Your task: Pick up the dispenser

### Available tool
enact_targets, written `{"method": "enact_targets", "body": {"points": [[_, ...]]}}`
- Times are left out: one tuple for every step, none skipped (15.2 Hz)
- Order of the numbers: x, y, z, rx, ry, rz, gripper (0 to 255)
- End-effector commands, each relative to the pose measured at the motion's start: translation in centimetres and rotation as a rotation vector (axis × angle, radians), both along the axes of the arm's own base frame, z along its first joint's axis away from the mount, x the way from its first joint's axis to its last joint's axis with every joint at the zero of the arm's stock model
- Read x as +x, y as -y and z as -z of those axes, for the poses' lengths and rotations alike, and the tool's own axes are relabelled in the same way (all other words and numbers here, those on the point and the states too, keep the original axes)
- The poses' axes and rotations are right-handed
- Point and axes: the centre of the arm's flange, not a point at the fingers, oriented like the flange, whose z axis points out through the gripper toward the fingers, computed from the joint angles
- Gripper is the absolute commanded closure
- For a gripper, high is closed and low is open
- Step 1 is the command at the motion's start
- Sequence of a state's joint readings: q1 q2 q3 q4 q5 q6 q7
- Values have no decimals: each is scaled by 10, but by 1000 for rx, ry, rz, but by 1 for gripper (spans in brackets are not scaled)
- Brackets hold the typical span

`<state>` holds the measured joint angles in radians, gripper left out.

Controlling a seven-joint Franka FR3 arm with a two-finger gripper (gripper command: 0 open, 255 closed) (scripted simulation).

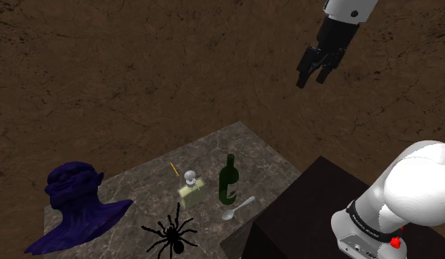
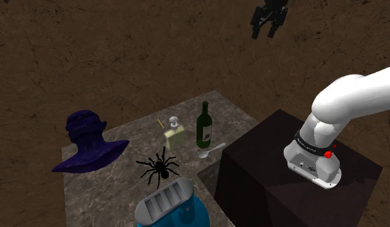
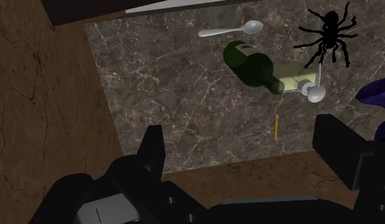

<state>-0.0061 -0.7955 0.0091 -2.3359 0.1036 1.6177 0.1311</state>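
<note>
High above the grey marbled desk [image 1: 246, 143], the jaws stand wide apart and empty: approach stage. The pale-yellow, white-pumped dispenser [image 1: 191, 193] stands beside the dark green bottle [image 1: 228, 181]; next, descend and centre over it.

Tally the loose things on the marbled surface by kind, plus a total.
Bust: 1
Dispenser: 1
Bottle: 1
Spoon: 1
Spider: 1
Yellow stick: 1
Blue toaster: 1
Total: 7
</note>
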Motion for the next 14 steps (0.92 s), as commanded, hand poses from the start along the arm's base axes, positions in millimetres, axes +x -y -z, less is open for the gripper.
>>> {"method": "enact_targets", "body": {"points": [[0, 0, 0, 0, 0, 0, 0], [6, -9, 9, -5, -1, -2, 0], [12, -18, 17, -11, -3, -3, 0], [18, -27, 26, -16, -4, -5, 0], [23, -36, 35, -22, -6, -6, 0], [29, -44, 44, -27, -7, -8, 0], [35, -53, 52, -32, -8, -10, 0], [41, -62, 61, -38, -10, -11, 0], [47, -71, 70, -43, -11, -13, 0], [52, -79, 79, -49, -13, -15, 0], [58, -88, 88, -54, -14, -16, 0], [64, -97, 98, -59, -15, -18, 0], [69, -105, 107, -65, -17, -19, 0], [75, -114, 116, -70, -18, -21, 0]]}}
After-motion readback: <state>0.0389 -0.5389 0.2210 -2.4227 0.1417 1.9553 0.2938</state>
